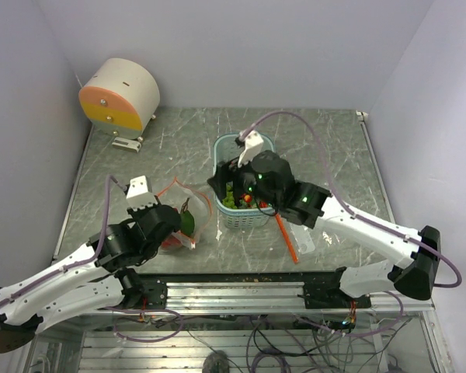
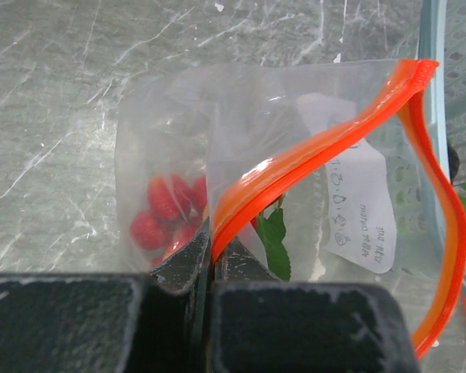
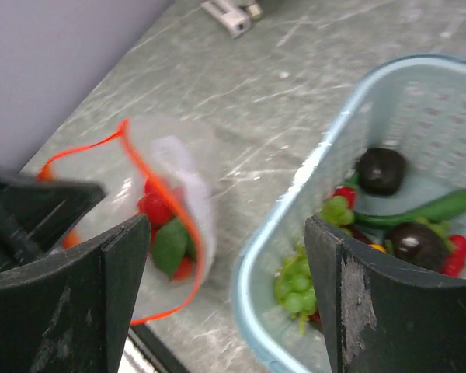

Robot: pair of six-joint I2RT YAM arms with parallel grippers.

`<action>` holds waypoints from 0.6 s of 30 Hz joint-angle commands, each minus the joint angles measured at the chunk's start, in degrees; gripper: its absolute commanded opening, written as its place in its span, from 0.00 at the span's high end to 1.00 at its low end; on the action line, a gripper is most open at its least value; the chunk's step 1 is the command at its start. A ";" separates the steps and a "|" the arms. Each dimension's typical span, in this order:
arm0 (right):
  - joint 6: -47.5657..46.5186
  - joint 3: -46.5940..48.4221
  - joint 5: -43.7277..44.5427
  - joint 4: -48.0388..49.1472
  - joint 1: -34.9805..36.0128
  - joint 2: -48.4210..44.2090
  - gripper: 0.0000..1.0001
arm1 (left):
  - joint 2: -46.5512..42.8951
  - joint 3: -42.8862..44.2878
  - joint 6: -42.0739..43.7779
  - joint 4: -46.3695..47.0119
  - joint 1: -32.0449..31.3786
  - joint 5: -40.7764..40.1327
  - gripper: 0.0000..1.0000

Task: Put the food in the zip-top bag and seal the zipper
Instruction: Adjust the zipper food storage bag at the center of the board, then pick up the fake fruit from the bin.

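Observation:
The clear zip-top bag (image 1: 182, 217) lies left of the basket with its mouth held open. It shows in the left wrist view (image 2: 295, 179) and the right wrist view (image 3: 159, 225). My left gripper (image 2: 212, 252) is shut on the orange-red zipper (image 2: 311, 155) at the near lip. Red strawberries (image 2: 167, 206) and a green leaf (image 2: 276, 245) are inside the bag. My right gripper (image 3: 227, 264) is open and empty, above the left rim of the light-blue basket (image 3: 326, 148). More food lies in the basket: green grapes (image 3: 295, 284), dark plums (image 3: 380, 171) and a green bean (image 3: 435, 208).
The basket (image 1: 245, 144) stands mid-table. A round white, orange and yellow device (image 1: 120, 93) stands at the back left. A thin orange-red strip (image 1: 286, 237) lies on the table at the basket's front right. Walls close in on the left, back and right.

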 commanded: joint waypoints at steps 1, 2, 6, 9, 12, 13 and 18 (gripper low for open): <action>4.19 1.80 6.15 -9.67 -6.25 2.19 0.21 | -1.28 2.97 0.94 1.99 0.11 -1.44 0.93; 4.98 1.72 5.65 -11.05 -7.91 2.56 0.22 | -1.57 3.24 1.19 1.90 0.15 -1.55 0.93; 5.63 1.89 3.82 -16.31 -11.56 6.33 0.25 | -2.72 3.68 1.98 1.89 0.08 -1.64 0.93; 6.04 2.40 2.77 -19.99 -12.44 9.76 0.25 | -3.28 3.38 2.21 2.23 0.09 -1.57 0.93; 6.24 2.71 1.94 -22.11 -13.06 12.74 0.26 | -3.79 2.96 2.25 2.50 0.11 -1.46 0.93; 6.18 2.72 1.23 -22.44 -13.17 13.48 0.26 | -4.02 2.83 2.33 2.53 0.13 -1.33 0.93; 6.55 2.96 -1.04 -24.06 -14.03 17.27 0.27 | -4.69 2.97 2.70 2.53 0.08 -1.28 0.93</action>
